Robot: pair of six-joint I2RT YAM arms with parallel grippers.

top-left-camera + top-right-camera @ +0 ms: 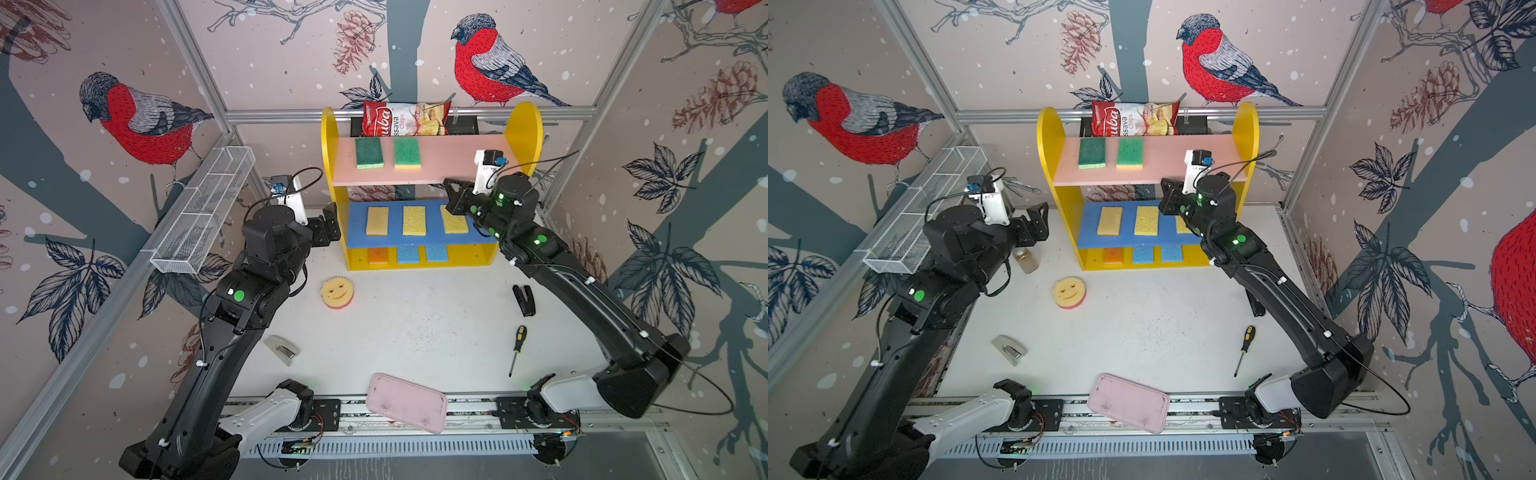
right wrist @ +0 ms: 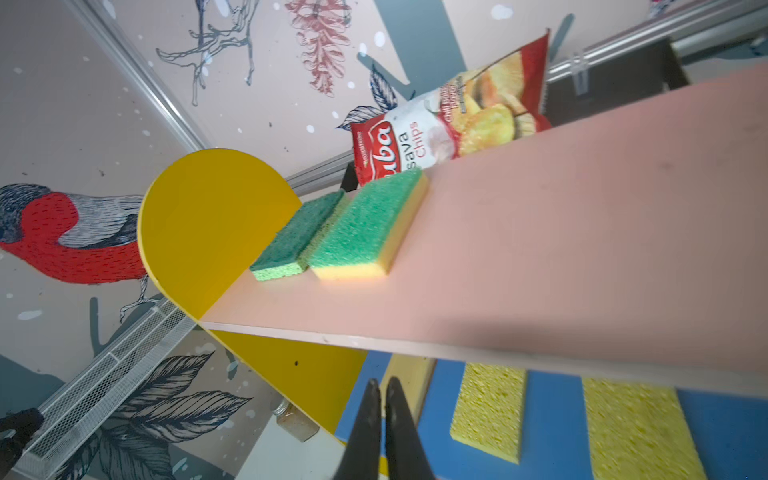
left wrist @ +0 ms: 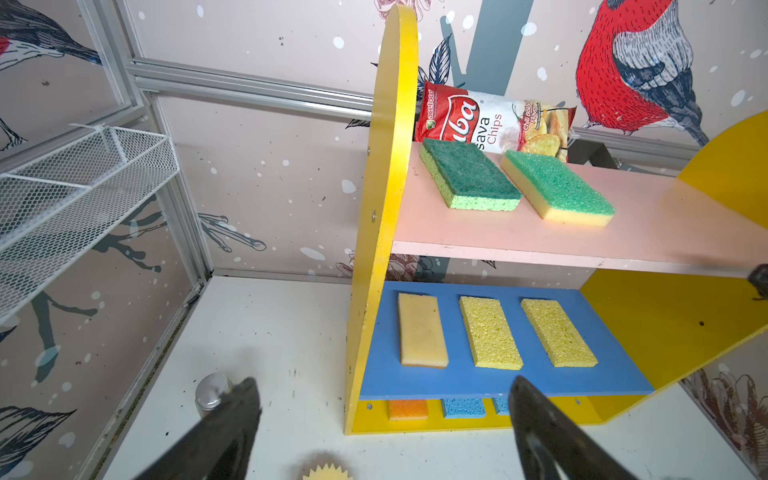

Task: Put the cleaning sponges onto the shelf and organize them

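Last pickup pending: smiley sponge [image 1: 336, 293] lying on table [image 1: 415, 332] before shelf [image 1: 528, 124], flat sponges [image 1: 413, 220] shelved. Left hand [image 1: 329, 224] spread, empty; right hand [image 2: 382, 395] pinched together, seemingly empty. Next: moving right hand left toward green sponges on top shelf, opening it.

Both arms are built from black, smooth-shelled links. The left arm [image 1: 216, 353] and the right arm [image 1: 582, 299] each begin with a white base segment [image 1: 257, 415] seated on a black mounting plate [image 1: 328, 409]. A round green sticker [image 1: 238, 295] marks one joint housing per arm, and a green indicator light [image 1: 501, 196] glows on the right wrist housing. White cable ties [image 1: 201, 363] fasten thin black cables [image 1: 732, 406] along the links. Each wrist carries a white camera housing [image 1: 486, 166] fitted with a blue connector. The gripper fingers [image 3: 540, 424] are black and taper to narrow tips.
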